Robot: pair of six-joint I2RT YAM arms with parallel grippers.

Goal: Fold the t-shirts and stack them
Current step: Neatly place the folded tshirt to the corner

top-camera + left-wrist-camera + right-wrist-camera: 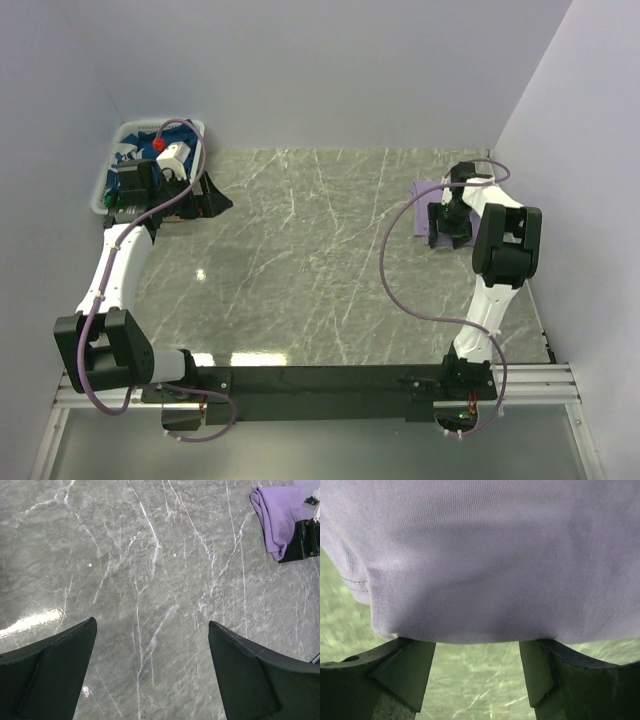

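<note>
Folded lavender t-shirt (422, 205) is left on the marble table (300, 250), far across from the white basket (118, 133). The right gripper (447, 232) is set at its hem, fingers spread, nothing pinched. Beside the basket, the left gripper (205, 195) is held wide open. The folded shirt, it is judged, must next be worked by the right gripper. Pale walls are seen behind the basket.

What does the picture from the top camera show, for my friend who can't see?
A grey marble table is seen from above. The right gripper is at a folded lavender t-shirt by the right edge, while the left gripper sits beside a white basket holding blue cloth in the far left corner.
</note>
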